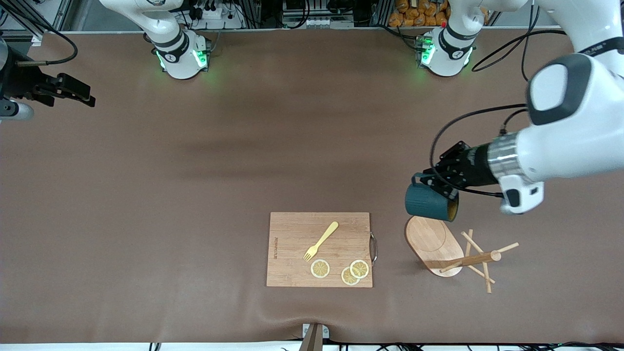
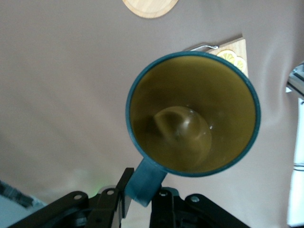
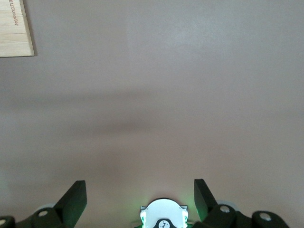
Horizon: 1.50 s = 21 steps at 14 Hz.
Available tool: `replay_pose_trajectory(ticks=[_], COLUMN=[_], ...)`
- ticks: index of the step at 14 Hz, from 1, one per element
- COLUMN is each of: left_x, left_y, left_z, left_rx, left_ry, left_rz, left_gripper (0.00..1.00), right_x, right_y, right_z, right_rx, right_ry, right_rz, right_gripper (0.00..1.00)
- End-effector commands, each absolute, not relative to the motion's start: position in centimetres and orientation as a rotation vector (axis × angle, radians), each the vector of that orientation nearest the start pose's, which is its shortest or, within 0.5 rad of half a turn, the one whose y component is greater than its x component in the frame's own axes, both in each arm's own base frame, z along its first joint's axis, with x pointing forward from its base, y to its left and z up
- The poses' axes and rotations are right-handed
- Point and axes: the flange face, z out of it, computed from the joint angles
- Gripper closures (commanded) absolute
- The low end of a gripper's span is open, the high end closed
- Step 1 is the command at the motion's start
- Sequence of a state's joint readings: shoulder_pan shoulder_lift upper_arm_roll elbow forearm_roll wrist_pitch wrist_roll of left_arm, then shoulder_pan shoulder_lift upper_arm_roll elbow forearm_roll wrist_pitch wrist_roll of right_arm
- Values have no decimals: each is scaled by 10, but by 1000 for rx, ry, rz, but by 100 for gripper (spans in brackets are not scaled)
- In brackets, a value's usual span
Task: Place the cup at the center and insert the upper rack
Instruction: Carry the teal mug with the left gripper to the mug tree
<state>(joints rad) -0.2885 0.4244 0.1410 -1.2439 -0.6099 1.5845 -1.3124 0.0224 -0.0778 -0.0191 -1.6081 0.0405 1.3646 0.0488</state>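
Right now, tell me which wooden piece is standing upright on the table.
The mug tree, below the held cup: its post and pegs stand upright, oval base flat. The cutting board lies flat.

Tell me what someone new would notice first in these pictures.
The left gripper holds a dark teal cup by its handle, in the air over the edge of a wooden mug tree standing upright. Beside that, toward the right arm's end, a cutting board carries a yellow fork and lemon slices. The right gripper waits open.
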Motion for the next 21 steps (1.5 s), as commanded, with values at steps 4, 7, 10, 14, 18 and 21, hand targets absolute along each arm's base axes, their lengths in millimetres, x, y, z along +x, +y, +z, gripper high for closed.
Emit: replay_pose_trajectory(ticks=[4,7,10,14,18,21], left_x=[669,677,680,683,687,693], left_y=[-134,-111,-90,-79,-75,-65], left_z=[510,488,470,450,442,429], left_rx=[-2857,-2867,-2892,-2914,-2931,-2928], left_ry=[-1963,-1946,-1897,-1853,-1859,-1903], left_rz=[1090,1278,1360,1436,1497,1585], left_gripper=[100,100,100,100,100,100], right_x=[499,499,498,496,496,496], right_y=[6,6,6,6,6,6], right_z=[640,640,640,642,642,642], right_rx=[-3079,-3079,-3079,-3079,-3079,-3079], right_ry=[87,87,85,87,89,89], right_rz=[251,251,256,254,254,254], right_gripper=[0,0,0,0,0,0])
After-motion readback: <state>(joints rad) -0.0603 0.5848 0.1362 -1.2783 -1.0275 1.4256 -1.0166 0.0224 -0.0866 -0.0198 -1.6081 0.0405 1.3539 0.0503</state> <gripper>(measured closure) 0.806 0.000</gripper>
